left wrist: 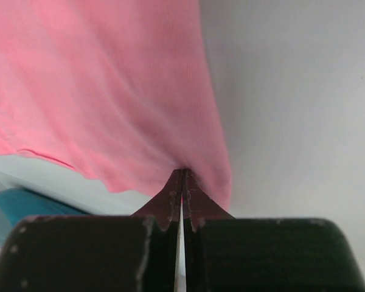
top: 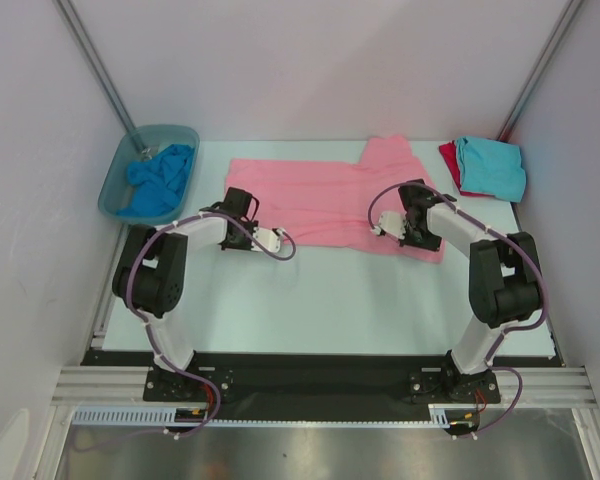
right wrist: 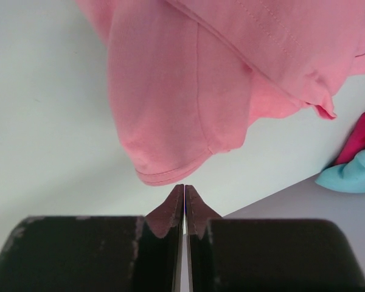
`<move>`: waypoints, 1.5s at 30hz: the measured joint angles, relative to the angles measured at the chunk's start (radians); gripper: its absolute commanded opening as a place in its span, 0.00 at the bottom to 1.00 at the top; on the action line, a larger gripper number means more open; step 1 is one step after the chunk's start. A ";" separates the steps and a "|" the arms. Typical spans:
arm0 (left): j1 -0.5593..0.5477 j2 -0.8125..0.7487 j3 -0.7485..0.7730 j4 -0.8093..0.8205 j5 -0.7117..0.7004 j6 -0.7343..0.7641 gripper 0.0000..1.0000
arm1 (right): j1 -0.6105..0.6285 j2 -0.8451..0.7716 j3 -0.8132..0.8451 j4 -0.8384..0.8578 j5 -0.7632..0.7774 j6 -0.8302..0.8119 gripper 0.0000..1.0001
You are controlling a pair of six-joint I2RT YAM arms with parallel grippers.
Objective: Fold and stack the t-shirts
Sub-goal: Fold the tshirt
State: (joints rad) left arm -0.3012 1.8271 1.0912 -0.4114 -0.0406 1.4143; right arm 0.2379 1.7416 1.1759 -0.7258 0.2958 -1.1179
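Lying spread across the middle of the worktop [top: 330,300], the pink t-shirt [top: 320,195] is already partly folded over on itself.

Top view:
- A turquoise t-shirt [top: 495,168] rests on a red t-shirt [top: 448,158] at the far right corner. Both look folded, so I take this as the stack with two items done.
- A blue t-shirt [top: 165,180] lies crumpled in the tub [top: 115,185] at the far left, not started.
- The left fingers [top: 272,238] are at the pink shirt's near-left edge. The right fingers [top: 385,225] are over its near-right part.

Left wrist view:
- The left fingers [left wrist: 172,201] are pressed together.
- Pink cloth gathers to a point right at their tips, with creases fanning away from it. This reads as a firm pinch on the shirt's edge.

Right wrist view:
- The right fingers [right wrist: 170,210] are closed to a hairline slit.
- A pink sleeve hem lies just beyond the tips. No cloth is caught.
- The red and turquoise shirts show at the right edge.

Progress, as a judgement: about halfway. The pink fold is only partly done, with one corner secured and the other not held. The blue shirt remains in the tub, and both must be folded and stacked.
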 measured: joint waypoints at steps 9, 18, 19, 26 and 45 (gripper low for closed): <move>-0.005 0.024 0.014 0.003 -0.010 0.001 0.00 | -0.003 0.045 0.000 -0.017 -0.051 0.031 0.06; -0.006 0.064 0.059 0.002 -0.038 0.001 0.00 | -0.018 0.131 0.004 -0.002 -0.086 0.053 0.04; -0.006 0.066 0.061 0.002 -0.040 0.001 0.00 | -0.023 0.132 0.006 -0.002 -0.089 0.056 0.04; -0.006 0.090 0.088 -0.010 -0.065 0.001 0.00 | -0.068 0.147 0.031 0.002 -0.108 0.071 0.04; 0.024 0.104 0.107 -0.033 -0.080 0.028 0.00 | -0.169 0.138 0.023 0.044 -0.126 0.002 0.04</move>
State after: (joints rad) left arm -0.2768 1.9308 1.1980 -0.4442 -0.1207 1.4422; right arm 0.0685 1.8793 1.1984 -0.6815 0.1696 -1.1160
